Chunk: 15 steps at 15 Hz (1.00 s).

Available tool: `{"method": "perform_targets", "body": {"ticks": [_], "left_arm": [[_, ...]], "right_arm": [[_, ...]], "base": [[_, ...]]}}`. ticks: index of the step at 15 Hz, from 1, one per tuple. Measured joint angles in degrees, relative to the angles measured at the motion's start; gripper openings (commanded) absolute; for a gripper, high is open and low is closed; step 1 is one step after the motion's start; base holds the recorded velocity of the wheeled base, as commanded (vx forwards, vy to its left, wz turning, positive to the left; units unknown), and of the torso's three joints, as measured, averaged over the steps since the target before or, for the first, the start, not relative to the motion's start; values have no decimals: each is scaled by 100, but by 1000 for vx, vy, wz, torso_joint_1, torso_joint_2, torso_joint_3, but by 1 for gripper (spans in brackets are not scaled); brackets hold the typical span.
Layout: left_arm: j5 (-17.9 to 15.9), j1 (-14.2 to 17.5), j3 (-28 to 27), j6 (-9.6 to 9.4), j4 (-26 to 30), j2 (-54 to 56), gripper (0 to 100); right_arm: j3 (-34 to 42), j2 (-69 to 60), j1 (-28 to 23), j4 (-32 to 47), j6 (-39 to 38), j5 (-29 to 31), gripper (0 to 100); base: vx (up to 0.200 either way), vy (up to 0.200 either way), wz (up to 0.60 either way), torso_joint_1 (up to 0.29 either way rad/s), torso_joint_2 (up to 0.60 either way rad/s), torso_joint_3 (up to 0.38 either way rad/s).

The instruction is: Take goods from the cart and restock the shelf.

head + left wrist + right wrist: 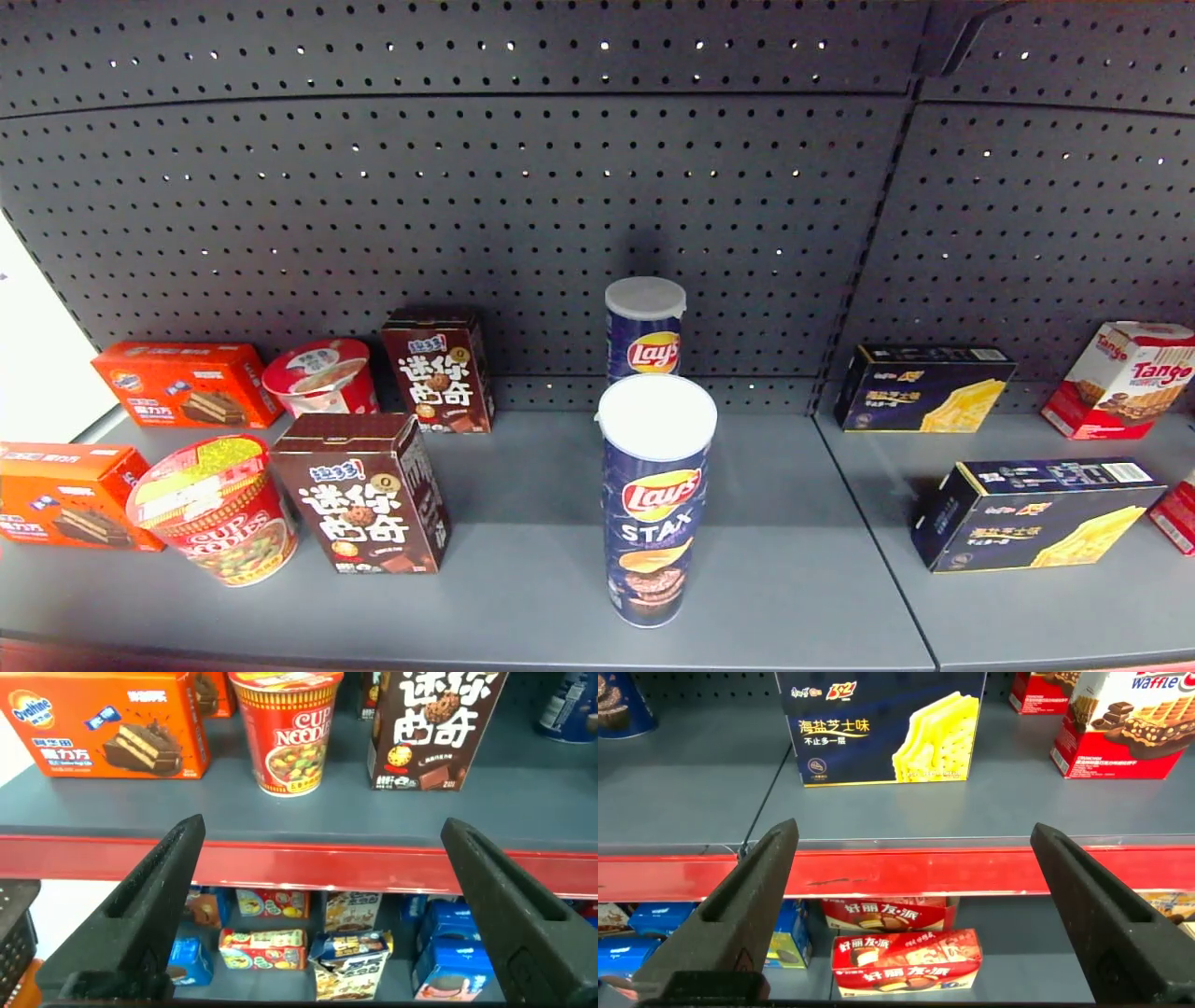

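Jaws stand wide, empty on left gripper (322,829) and right gripper (915,829). Beyond, between them, tall dark-blue cardboard crisp tube (653,504) looks light, slick, dentable; clasp mid-body.

L gripper (322,831): two matte black wedge-shaped fingers (140,915), tapering to tips. R gripper (915,831) identical, w/ raised centre ridge.

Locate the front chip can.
In the head view, the front chip can stands upright at centre, just before the rear chip can and right of the front brown box.
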<state>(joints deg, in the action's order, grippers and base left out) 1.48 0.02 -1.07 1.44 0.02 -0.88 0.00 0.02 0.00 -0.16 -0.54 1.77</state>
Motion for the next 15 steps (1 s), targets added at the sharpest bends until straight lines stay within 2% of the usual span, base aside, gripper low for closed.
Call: {"method": "perform_targets", "body": {"ticks": [3, 15], "left_arm": [[178, -2, 17, 66, 0, 2, 100], [141, -2, 20, 28, -2, 4, 100]], "right_arm": [[0, 0, 0, 0, 0, 0, 100], [0, 0, 0, 0, 0, -7, 100]], "base": [[0, 0, 0, 0, 0, 0], [0, 0, 0, 0, 0, 0]]}}
